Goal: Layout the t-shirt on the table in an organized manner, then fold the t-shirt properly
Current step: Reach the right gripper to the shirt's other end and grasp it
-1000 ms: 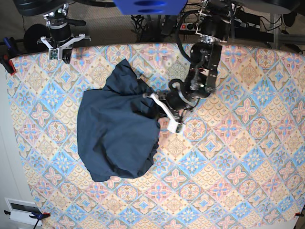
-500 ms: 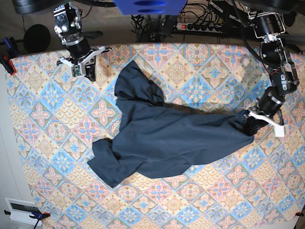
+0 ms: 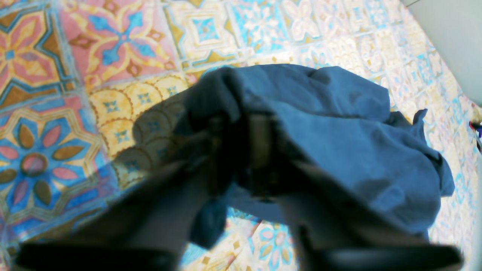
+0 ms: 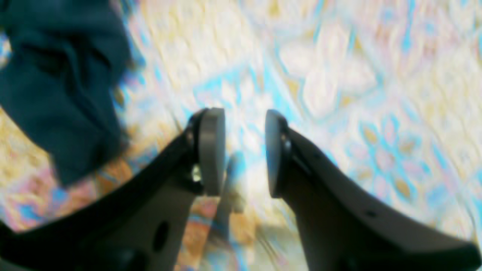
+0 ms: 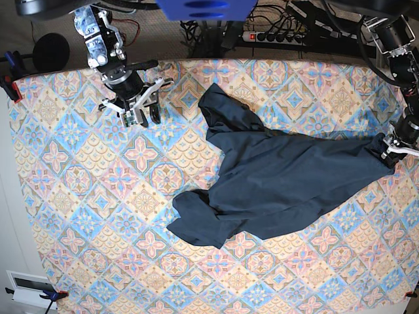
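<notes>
The navy-blue t-shirt (image 5: 281,180) is seen spread in a long, wrinkled band across the right half of the table (image 5: 85,216), stretched from a bunched lump (image 5: 196,222) near the table's middle out to its right edge, with one flap (image 5: 226,111) thrown up toward the table's far side. At that right edge the end of the t-shirt is met by the left gripper (image 5: 387,149); in the left wrist view dark cloth (image 3: 339,143) is draped around and between its blurred fingers (image 3: 260,146), and whether the cloth is pinched or merely lying loose there cannot be told. The right gripper (image 5: 139,110) is held over the table's far-left part, well apart from the t-shirt and to the left of the raised flap. In the right wrist view its two pads (image 4: 211,150) are seen parted with a bare gap between them, nothing being gripped, and a fold of the t-shirt (image 4: 60,82) is visible off to the upper left over the patterned cloth
</notes>
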Motion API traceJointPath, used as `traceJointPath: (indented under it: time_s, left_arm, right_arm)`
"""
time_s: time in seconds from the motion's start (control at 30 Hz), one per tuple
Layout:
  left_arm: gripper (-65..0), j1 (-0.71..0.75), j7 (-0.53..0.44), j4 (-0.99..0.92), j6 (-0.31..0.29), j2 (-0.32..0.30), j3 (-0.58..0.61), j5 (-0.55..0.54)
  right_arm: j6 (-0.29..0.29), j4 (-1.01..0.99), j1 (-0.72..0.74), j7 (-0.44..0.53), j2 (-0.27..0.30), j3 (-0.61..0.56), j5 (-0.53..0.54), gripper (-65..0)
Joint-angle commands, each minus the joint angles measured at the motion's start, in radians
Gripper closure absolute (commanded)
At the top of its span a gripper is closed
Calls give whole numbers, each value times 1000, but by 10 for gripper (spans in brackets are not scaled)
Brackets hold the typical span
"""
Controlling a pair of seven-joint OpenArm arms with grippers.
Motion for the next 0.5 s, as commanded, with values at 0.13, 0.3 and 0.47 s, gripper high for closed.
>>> traceJointPath:
  time_s: [0.13,0.3,0.47]
  left_arm:
    - [-392,9,-16,17,-8,-21,-12,-8]
    - [-465,42,-14,21,-10,-19,-12,-15]
    - [-465,72,-16,23,-11,-19,-12,-16]
  right_arm:
    - [9,23,113,19,7,-213,5,-184]
    - [9,19,205,17,7,-382,3,-184]
    - [9,7,267,12,4,-411,1,-184]
